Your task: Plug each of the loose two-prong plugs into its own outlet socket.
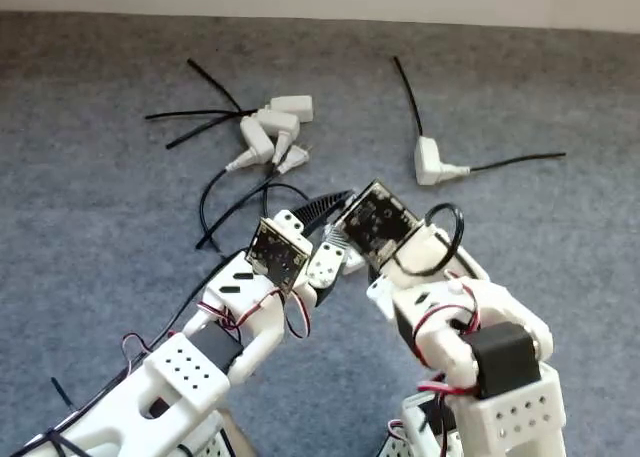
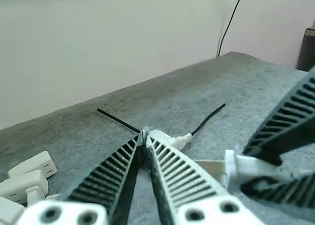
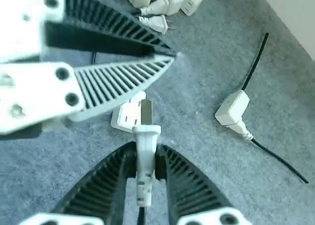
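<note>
My right gripper (image 3: 146,148) is shut on a white two-prong plug (image 3: 146,136), prongs pointing at a loose white outlet socket (image 3: 123,119) lying on the grey carpet just ahead. That socket (image 1: 325,262) sits between the two arms. My left gripper (image 2: 145,136) is shut with nothing between its fingertips. It hangs over the socket, and its black fingers (image 3: 123,82) cross just beyond the held plug (image 2: 251,166). From above, the left gripper (image 1: 345,197) points up and right.
A heap of white sockets and plugs (image 1: 270,132) with black cables lies at the far left. Another plug and socket pair (image 1: 430,162) lies joined at the far right, cables trailing. A pale wall borders the carpet's far edge.
</note>
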{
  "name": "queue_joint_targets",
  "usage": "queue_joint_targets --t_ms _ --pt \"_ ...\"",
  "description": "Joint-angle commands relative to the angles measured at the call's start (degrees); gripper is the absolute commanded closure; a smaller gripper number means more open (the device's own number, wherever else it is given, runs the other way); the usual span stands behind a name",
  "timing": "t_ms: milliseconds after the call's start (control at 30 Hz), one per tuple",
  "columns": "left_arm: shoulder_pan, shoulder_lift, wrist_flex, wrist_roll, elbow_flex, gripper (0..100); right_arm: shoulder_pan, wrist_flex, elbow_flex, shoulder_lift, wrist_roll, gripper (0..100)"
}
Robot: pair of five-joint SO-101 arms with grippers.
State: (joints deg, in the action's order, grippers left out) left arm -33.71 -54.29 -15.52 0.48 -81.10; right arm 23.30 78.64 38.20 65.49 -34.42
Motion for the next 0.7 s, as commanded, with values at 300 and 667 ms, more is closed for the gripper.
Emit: queue_joint_targets --t_ms 300,667 --pt "-3.38 -0.31 0.00 0.00 -1.36 99 7.08 4.44 -9.54 0.66 5.27 99.1" --pt "-3.03 -0.31 0.00 0.00 -1.36 99 5.49 8.92 -14.64 0.57 4.92 99.1"
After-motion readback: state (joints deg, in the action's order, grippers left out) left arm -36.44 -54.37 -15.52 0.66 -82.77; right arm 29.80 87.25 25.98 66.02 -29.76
